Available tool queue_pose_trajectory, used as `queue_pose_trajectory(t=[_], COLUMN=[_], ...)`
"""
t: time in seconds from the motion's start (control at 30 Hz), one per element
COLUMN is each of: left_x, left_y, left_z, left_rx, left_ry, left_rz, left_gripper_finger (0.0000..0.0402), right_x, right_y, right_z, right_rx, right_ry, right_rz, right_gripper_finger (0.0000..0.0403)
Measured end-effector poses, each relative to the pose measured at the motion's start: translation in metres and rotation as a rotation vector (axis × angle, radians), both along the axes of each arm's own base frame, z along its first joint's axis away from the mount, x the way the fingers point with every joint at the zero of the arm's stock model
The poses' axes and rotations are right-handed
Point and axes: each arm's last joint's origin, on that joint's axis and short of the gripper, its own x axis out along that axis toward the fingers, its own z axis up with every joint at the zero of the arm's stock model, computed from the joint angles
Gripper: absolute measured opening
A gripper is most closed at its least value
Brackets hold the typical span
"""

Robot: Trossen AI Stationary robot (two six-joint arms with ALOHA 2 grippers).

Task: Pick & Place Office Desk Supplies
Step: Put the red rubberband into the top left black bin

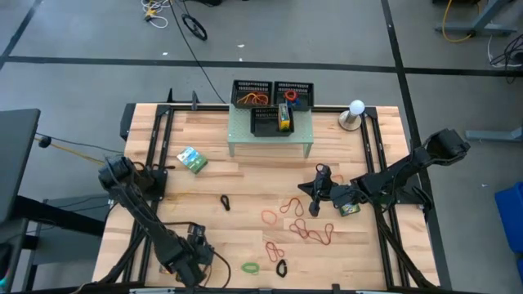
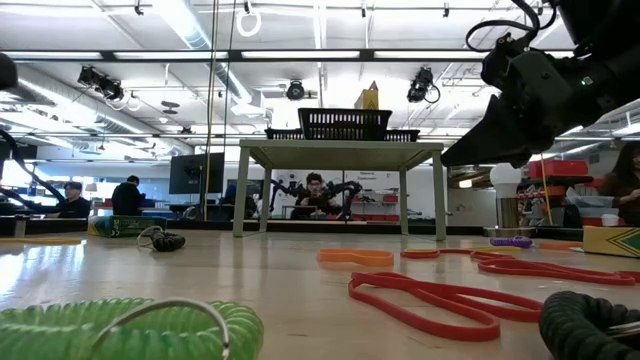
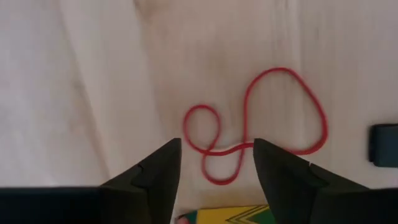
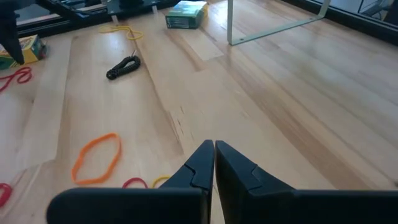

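Crayon box [image 3: 227, 216] cut off by frame edge

Pale matt wooden table [image 1: 245, 184]

A robotics lab in a big open hall. The low view looks past the wooden worktop [image 2: 200, 270] to long strip lights [image 2: 190, 20] and ceiling cameras [image 2: 295, 90], monitors [image 2: 195, 172], and people seated at benches [image 2: 128, 195]. Another dark robot arm pair [image 2: 315, 190] stands behind. From above, cables [image 1: 176, 20] trail over a grey taped floor [image 1: 82, 73].
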Motion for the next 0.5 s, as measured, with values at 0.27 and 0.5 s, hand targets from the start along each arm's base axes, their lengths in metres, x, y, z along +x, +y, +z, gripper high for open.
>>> queue_pose_trajectory(t=[0.27,0.5], left_x=[0.005,0.005], left_y=[-0.007,-0.007], left_z=[-0.016,-0.025], left_rx=[0.040,0.077], left_ry=[0.073,0.104], left_rz=[0.004,0.010], left_gripper_finger=[0.0233,0.0211], right_x=[0.000,0.000], right_y=[0.000,0.000], right_z=[0.000,0.000], right_rx=[0.000,0.000], right_ry=[0.000,0.000], right_rz=[0.000,0.001], right_gripper_finger=[0.0023,0.0023])
